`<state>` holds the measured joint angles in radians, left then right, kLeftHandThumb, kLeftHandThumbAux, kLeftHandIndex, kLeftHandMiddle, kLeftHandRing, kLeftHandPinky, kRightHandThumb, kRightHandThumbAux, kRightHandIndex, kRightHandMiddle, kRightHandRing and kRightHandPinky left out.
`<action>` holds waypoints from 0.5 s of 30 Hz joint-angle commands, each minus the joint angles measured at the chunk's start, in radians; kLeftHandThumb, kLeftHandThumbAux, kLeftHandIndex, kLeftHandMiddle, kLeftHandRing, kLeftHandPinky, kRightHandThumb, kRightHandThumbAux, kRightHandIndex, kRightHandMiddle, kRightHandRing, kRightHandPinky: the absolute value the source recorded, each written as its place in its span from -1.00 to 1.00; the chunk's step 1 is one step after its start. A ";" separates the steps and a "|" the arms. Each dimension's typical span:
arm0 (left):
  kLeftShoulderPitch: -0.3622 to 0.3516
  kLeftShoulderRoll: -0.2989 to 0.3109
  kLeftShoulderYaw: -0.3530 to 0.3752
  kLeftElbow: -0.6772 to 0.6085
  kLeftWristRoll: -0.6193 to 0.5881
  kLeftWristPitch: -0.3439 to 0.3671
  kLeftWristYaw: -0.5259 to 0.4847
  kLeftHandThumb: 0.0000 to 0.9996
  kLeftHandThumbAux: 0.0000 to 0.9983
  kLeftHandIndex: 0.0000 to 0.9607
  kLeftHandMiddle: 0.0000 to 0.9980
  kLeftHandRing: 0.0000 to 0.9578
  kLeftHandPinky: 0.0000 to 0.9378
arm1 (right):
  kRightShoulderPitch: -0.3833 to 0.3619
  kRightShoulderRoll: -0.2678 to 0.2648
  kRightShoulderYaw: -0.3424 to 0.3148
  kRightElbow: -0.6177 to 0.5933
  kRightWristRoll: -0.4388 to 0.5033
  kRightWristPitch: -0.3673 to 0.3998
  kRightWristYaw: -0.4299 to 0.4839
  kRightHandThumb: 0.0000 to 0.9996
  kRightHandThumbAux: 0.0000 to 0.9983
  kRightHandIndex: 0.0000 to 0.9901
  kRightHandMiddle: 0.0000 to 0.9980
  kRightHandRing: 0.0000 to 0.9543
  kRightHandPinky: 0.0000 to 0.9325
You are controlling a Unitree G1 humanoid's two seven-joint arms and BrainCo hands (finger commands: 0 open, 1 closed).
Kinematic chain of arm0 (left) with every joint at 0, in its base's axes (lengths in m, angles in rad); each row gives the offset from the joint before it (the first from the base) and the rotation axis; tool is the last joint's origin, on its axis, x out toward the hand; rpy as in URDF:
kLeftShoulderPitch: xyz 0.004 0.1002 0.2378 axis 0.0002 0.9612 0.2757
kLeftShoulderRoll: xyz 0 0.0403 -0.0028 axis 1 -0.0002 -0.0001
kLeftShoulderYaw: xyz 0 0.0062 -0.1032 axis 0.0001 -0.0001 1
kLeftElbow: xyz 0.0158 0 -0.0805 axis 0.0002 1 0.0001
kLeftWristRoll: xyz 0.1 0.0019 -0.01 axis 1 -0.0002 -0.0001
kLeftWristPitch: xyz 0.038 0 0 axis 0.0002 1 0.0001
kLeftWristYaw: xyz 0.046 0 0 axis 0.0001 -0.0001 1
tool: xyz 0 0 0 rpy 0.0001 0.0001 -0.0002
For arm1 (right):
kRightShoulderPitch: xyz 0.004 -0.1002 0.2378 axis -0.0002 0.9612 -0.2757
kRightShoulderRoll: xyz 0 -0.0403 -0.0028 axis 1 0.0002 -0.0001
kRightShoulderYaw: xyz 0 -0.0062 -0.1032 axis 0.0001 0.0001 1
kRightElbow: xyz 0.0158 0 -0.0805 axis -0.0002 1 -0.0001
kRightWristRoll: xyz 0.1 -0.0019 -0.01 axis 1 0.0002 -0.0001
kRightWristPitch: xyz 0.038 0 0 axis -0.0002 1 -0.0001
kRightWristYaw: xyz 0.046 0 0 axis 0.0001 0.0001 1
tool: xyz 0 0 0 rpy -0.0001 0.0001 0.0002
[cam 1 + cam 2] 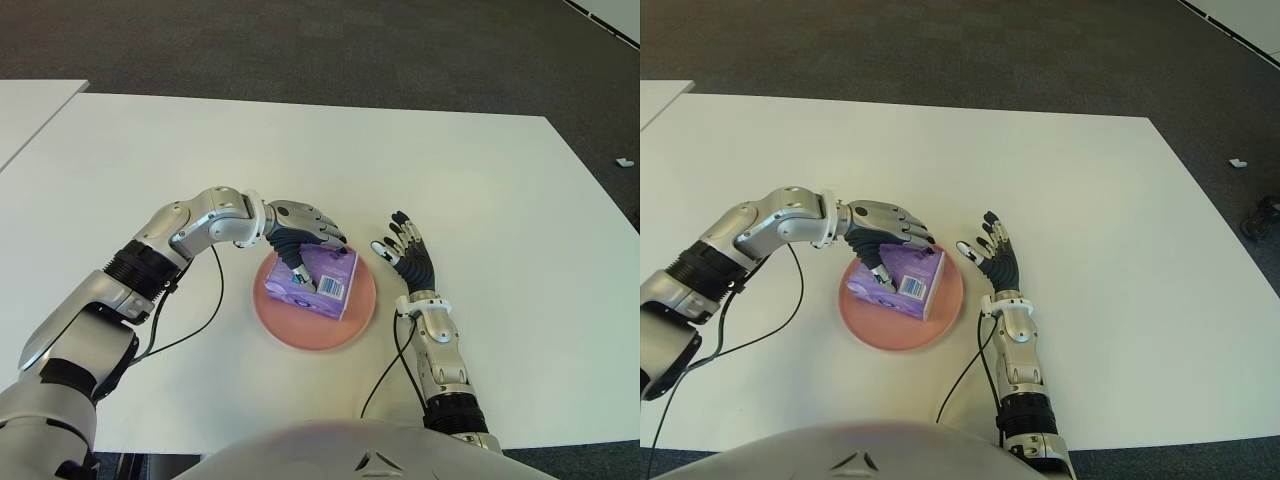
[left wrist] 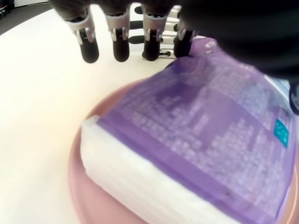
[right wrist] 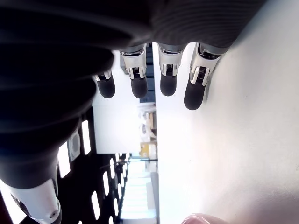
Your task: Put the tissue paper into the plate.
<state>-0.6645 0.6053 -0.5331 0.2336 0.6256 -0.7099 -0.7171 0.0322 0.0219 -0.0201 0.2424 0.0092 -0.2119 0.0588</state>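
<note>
Tissue pack (image 1: 317, 282) lies inside the pink plate (image 1: 300, 332) on the white bench (image 1: 480, 180): placement looks done. Left robot hand (image 1: 305, 240) hovers over the pack's far edge, fingers extended, gripping nothing. Withdrawal remains. Right robot hand (image 1: 405, 255) shows just right of the plate, fingers spread, empty.

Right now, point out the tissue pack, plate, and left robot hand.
tissue pack (image 1: 322, 283), left eye view, purple top face
plate (image 1: 300, 335), left eye view, bare pink rim near the robot
left robot hand (image 1: 303, 228), left eye view, back of hand
</note>
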 commanded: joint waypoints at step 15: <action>0.060 0.115 0.428 -0.106 -0.399 0.134 0.105 -1.00 -0.16 -1.00 -1.00 -1.00 -1.00 | 0.069 0.019 0.027 0.015 -0.005 0.077 -0.019 -0.94 0.38 -0.98 -0.97 -0.95 -0.84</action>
<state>-0.6729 0.7048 -0.1508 0.1342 0.2810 -0.6109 -0.6204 0.0505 0.0321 -0.0018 0.2204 0.0045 -0.2085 0.0457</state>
